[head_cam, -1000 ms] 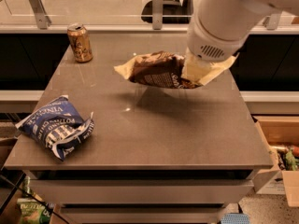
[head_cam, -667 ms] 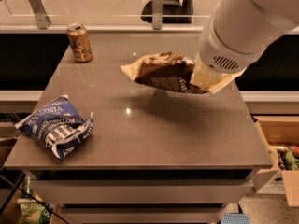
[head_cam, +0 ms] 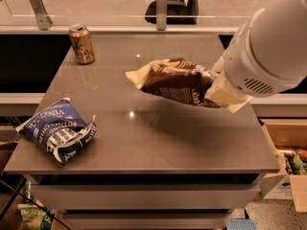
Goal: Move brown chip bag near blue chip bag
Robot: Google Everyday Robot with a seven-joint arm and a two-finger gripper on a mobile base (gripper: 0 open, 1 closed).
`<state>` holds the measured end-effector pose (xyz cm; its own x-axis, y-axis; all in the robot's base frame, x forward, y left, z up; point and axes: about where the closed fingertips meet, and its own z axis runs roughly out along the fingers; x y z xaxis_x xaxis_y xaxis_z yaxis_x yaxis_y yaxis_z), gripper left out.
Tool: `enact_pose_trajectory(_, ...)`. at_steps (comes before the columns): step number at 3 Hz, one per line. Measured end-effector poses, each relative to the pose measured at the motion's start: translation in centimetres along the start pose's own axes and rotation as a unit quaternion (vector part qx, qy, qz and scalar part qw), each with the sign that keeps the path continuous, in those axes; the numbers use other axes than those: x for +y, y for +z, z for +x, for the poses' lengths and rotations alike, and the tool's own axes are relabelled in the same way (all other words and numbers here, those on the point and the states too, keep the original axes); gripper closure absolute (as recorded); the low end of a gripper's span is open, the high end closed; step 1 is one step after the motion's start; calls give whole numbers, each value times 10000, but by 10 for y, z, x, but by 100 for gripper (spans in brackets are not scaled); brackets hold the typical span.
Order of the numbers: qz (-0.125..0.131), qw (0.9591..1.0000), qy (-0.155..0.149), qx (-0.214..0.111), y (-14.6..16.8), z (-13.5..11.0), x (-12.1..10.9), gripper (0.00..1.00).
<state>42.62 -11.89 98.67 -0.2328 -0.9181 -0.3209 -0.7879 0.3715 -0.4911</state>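
The brown chip bag [head_cam: 175, 83] hangs in the air above the middle of the grey table [head_cam: 144, 143], tilted, its cream end pointing left. Its shadow lies on the tabletop below. My gripper [head_cam: 218, 89] holds the bag's right end; the big white wrist housing [head_cam: 264, 51] covers most of it. The blue chip bag [head_cam: 57, 128] lies wrinkled on the table's front left corner, well apart from the brown bag.
A brown-gold drink can [head_cam: 82, 44] stands upright at the table's back left. A glass rail with metal posts [head_cam: 162, 6] runs behind the table. A cardboard box [head_cam: 288, 162] with items sits on the floor at the right.
The arm has carried the brown chip bag a little to the right and toward the front of the table. The blue bag and the can have not moved.
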Motion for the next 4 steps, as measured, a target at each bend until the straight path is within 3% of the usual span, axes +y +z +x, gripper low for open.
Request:
enact_pose_trajectory(1,-254,9989,-194,-356,-10,0,14,100)
enact_pose_trajectory(2,-549,9955,-354,-684,-2,4,10,100)
enact_pose_trajectory(3,-931,9893,-489,-1015,23,15,-10,100)
enact_pose_trajectory(4,-1377,9797,-609,-1323,51,31,-27,100)
